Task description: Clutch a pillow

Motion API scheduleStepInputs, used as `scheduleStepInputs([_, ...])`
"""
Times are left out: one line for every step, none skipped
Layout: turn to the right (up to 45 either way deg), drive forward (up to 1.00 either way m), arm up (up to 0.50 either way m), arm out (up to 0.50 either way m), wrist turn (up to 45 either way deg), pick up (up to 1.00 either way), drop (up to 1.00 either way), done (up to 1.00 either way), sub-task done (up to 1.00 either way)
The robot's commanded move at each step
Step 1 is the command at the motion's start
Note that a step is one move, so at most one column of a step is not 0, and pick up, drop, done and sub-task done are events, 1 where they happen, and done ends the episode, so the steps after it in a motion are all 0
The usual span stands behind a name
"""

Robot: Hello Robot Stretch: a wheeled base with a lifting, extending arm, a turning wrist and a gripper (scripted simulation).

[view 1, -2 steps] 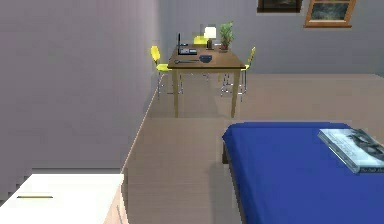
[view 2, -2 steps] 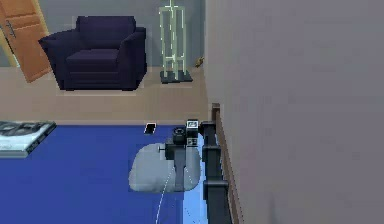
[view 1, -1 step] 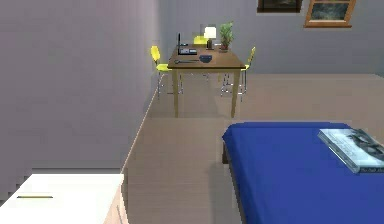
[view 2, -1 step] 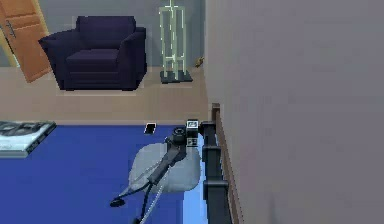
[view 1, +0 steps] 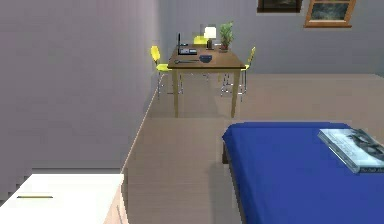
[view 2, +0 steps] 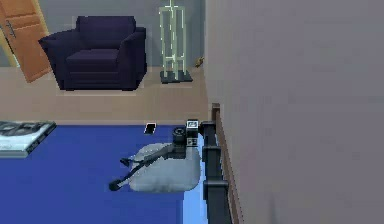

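Observation:
A grey pillow [view 2: 168,172] lies on the blue bed [view 2: 70,180] close to the wall in the arm side view. The dark arm [view 2: 210,175] rises from the bottom edge beside it. Its two white marked squares [view 2: 191,126] stand above the pillow. The gripper [view 2: 125,180] reaches down and left across the pillow, thin fingers [view 2: 140,168] lying against the grey cloth. The pillow rests on the bed behind the gripper, so I cannot tell whether it holds anything.
A book [view 2: 22,135] and a small dark flat thing [view 2: 150,128] lie on the bed. Beyond stand a navy armchair [view 2: 95,50], a glass floor stand [view 2: 175,45] and a wooden door [view 2: 25,40]. Ahead are the bed's corner [view 1: 300,170], a book [view 1: 352,148], a wooden table [view 1: 205,65] with yellow chairs [view 1: 158,60], and a white cabinet [view 1: 65,198].

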Motion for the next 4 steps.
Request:
scheduleStepInputs([0.0, 0.0, 0.0, 0.0, 45.0, 0.0, 0.0, 0.0, 0.0])
scheduleStepInputs([0.0, 0.0, 0.0, 0.0, 36.0, 0.0, 0.0, 0.0, 0.0])
scheduleStepInputs([0.0, 0.0, -0.3, 0.0, 0.0, 0.0, 0.0, 0.0, 0.0])
scheduleStepInputs([0.0, 0.0, 0.0, 0.0, 0.0, 1.0, 0.0, 0.0, 0.0])
